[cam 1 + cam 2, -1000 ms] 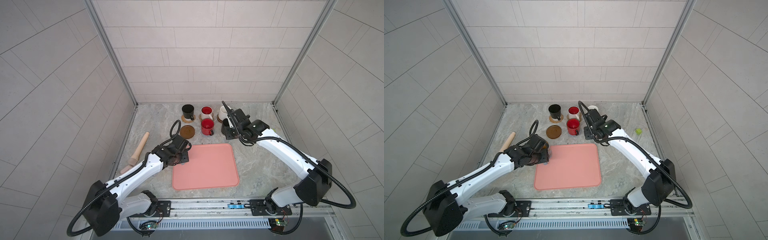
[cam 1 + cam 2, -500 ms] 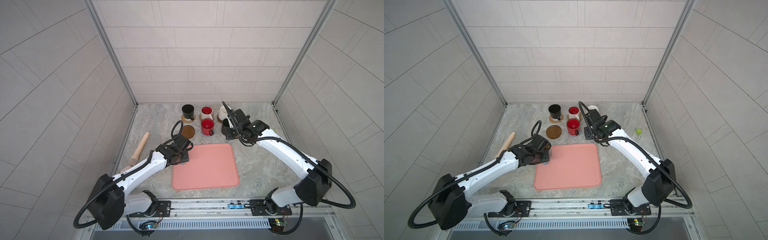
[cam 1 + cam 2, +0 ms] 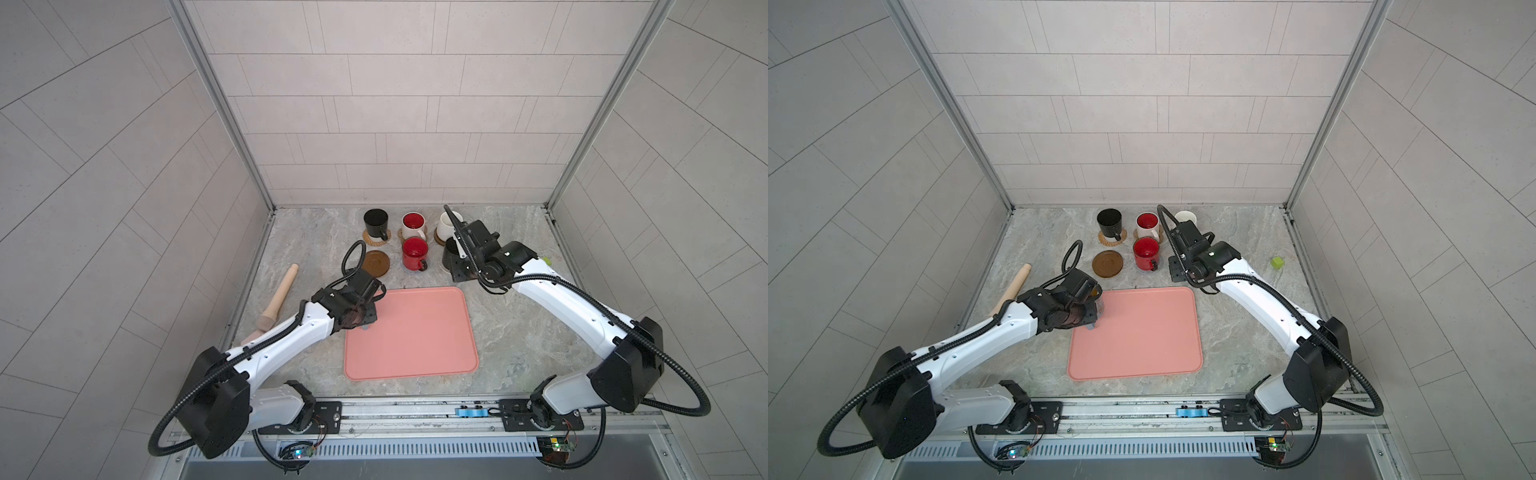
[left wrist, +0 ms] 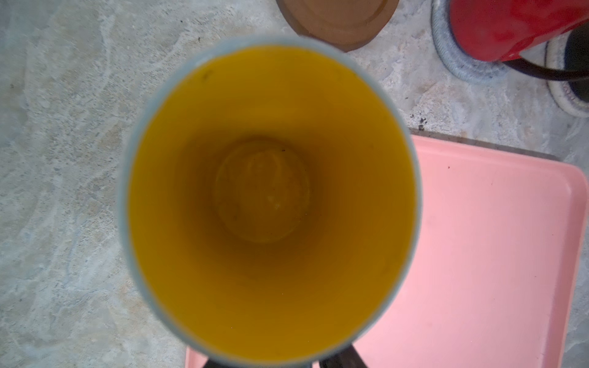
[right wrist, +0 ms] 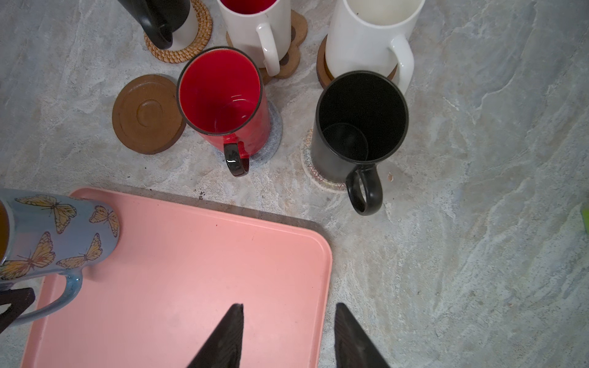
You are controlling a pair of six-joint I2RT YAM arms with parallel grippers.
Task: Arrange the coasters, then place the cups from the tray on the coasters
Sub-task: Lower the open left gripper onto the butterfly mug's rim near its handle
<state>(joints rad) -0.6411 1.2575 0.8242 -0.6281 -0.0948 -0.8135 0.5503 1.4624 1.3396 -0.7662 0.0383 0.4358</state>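
Bright even light, soft shadows, wide-angle bending at edges, yellow-lined mug [image 4: 271, 204] blurred close-up

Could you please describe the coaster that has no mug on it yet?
Start at the pink tray; just beyond its far left corner, beside the red mug, lies a dark brown wooden disc. Unlike its neighbours, it carries no mug.

Light blue mug [image 5: 60, 235]: cropped by the right wrist view's edge, rim blurred in the left wrist view, hidden beneath the left arm [image 3: 291, 336] in both top views; whitish crochet coaster [image 5: 306, 159] mostly covered by a black mug [image 5: 357, 127].
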